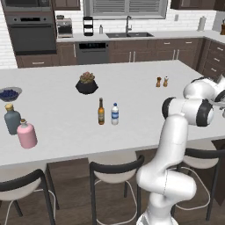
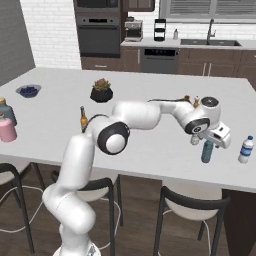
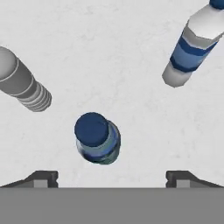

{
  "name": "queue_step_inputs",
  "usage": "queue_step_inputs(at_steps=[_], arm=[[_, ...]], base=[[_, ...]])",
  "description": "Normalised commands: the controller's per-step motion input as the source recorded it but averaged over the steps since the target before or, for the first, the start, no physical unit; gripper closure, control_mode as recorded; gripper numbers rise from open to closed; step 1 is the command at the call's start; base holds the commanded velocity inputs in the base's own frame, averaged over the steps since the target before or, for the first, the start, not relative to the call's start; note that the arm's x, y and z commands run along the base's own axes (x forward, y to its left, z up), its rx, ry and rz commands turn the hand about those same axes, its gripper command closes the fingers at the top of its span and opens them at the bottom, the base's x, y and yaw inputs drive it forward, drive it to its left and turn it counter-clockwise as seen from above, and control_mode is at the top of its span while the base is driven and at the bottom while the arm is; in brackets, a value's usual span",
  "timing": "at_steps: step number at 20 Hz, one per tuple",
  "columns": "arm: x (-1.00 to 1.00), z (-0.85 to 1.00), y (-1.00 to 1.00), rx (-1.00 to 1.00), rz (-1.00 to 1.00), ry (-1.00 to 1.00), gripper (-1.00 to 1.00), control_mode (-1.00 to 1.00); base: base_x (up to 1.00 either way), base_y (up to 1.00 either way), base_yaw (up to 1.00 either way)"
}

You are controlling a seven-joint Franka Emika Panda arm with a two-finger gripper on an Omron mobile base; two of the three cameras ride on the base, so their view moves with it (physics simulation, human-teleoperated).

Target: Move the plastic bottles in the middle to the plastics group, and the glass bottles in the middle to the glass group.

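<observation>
You are looking at the white arm's gripper (image 2: 209, 145) hanging over the near right part of the white desk (image 1: 132, 127), its fingers (image 3: 43, 178) standing wide apart and gripping nothing. Directly beneath them the short teal-blue plastic bottle with a dark blue cap (image 3: 97, 138) is standing upright on the desk, free of both fingers; in the right base view that bottle (image 2: 207, 151) is sitting close to the desk's near edge. Just beside it, toward the right edge, a clear plastic water bottle with a blue label (image 2: 245, 149) is standing, and the hand view is also showing you a pale clear ribbed bottle (image 3: 22, 83) near it. In the middle of the desk the slim amber-brown glass bottle with a long neck and yellow label (image 1: 101, 111) and the clear plastic bottle with a blue cap and blue label (image 1: 115, 114) are standing side by side, not touching. Near the left edge the squat grey-blue bottle with a cork stopper (image 1: 12, 118) and the fat pink bottle (image 1: 27, 134) are standing close together, with a dark bowl of blueberries (image 1: 9, 93) behind them.
</observation>
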Motion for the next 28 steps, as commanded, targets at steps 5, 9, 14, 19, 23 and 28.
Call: queue_step_inputs(at_steps=[5, 9, 14, 19, 23, 28], arm=[[-0.91, 0.33, 0.41, -0.04, 0.09, 0.0, -1.0, -1.0], [-0.92, 0.15, 0.45, -0.01, 0.14, -0.02, -1.0, -1.0], [-0.65, 0.09, 0.75, 0.0, 0.19, -0.03, -1.0, -1.0], [-0.08, 0.13, 1.0, 0.0, 0.15, 0.0, -1.0, -1.0], [0.0, 0.14, 1.0, -0.01, 0.01, 0.0, -1.0, -1.0], [0.12, 0.25, 1.0, -0.17, 0.2, 0.01, -1.0, -1.0]], base=[[0.0, 0.0, 0.0], [0.0, 0.0, 0.0], [0.0, 0.0, 0.0], [0.0, 0.0, 0.0], [0.0, 0.0, 0.0], [0.0, 0.0, 0.0]])
